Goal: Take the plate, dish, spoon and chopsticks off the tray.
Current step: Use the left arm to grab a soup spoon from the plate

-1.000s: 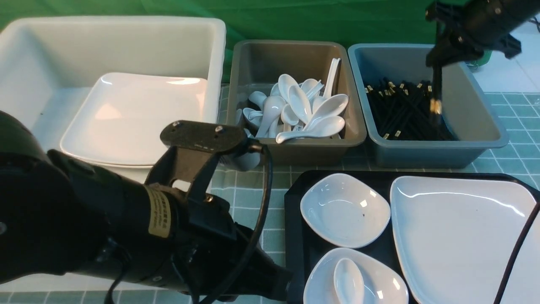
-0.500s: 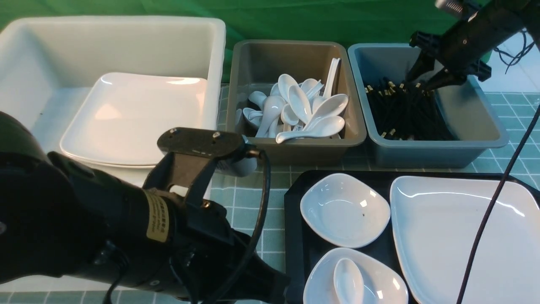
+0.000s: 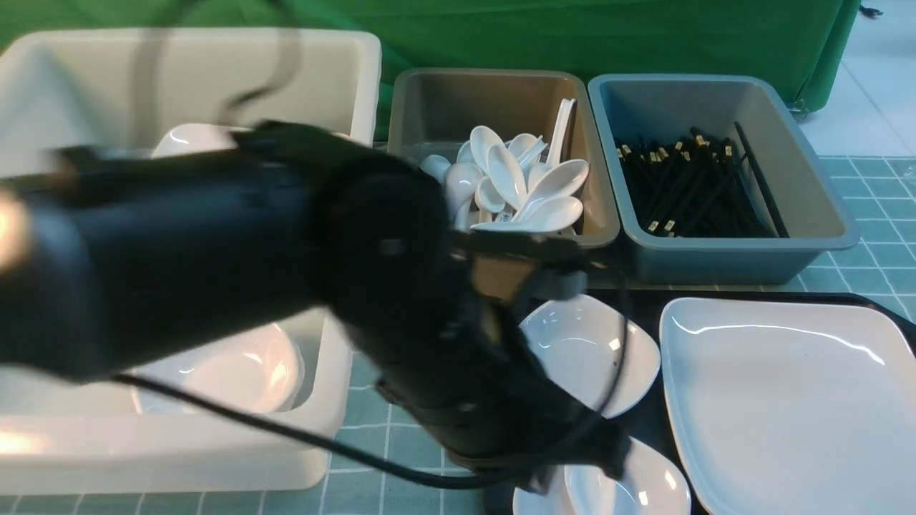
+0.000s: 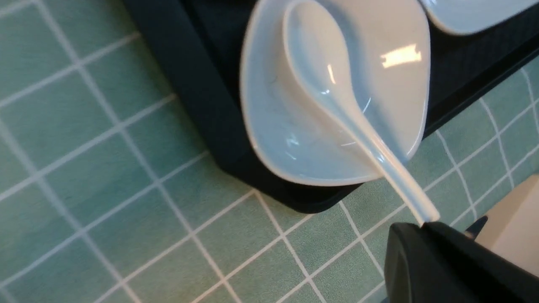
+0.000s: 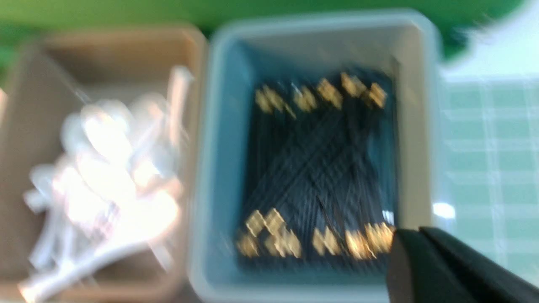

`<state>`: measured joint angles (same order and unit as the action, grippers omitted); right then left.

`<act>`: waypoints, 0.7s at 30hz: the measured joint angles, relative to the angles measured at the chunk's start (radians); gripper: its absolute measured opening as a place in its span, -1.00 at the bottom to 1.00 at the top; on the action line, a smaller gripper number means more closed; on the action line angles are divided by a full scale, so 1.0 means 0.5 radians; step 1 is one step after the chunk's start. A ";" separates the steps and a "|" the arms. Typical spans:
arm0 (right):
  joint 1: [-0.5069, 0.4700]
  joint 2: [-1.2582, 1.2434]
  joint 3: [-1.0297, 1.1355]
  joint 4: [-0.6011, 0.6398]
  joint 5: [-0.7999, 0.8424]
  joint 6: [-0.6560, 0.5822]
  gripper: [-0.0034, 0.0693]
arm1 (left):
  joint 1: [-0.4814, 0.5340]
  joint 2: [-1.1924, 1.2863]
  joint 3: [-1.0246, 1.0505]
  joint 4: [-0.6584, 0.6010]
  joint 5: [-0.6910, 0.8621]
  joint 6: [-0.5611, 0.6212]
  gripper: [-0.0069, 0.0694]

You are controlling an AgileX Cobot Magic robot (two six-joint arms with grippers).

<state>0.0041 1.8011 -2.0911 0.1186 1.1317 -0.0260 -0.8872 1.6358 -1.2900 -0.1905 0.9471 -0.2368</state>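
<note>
Big left arm (image 3: 215,243) blocks the near dish (image 4: 273,126); left hand (image 4: 423,227) closed at the spoon (image 4: 324,75) handle's end; right hand (image 5: 421,233) closed over the chopstick tub (image 5: 202,176).

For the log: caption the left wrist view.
Glossy white soup spoon lying in small white dish on black plastic tray.

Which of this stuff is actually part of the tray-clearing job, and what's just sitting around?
Job:
tray, plate, spoon lying in the near dish, far dish.

Just there (the tubs look like drop-off bins):
white tub, brown tub with spoon pile, grey tub with chopstick pile, checked cloth.
</note>
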 joint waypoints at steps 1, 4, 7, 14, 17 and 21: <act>0.000 -0.046 0.034 -0.008 0.000 -0.005 -0.83 | 0.000 0.015 0.000 0.000 0.005 0.000 -0.82; -0.002 -0.361 0.536 -0.069 -0.002 -0.082 -0.84 | -0.105 0.223 -0.123 0.039 0.036 0.002 -0.78; -0.002 -0.672 1.073 -0.080 -0.017 -0.126 -0.84 | -0.192 0.411 -0.227 0.069 0.048 -0.121 -0.65; -0.002 -1.046 1.641 -0.083 -0.173 -0.137 -0.84 | -0.213 0.587 -0.269 0.079 -0.018 -0.281 -0.07; -0.002 -1.145 1.711 -0.084 -0.209 -0.137 -0.84 | -0.216 0.640 -0.271 0.075 -0.074 -0.293 0.27; -0.002 -1.197 1.719 -0.084 -0.227 -0.137 -0.84 | -0.216 0.690 -0.273 0.055 -0.147 -0.312 0.41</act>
<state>0.0031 1.2029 -1.2316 0.0766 1.0182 -0.0946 -0.9949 1.9809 -1.4262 -0.1630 0.8737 -0.3926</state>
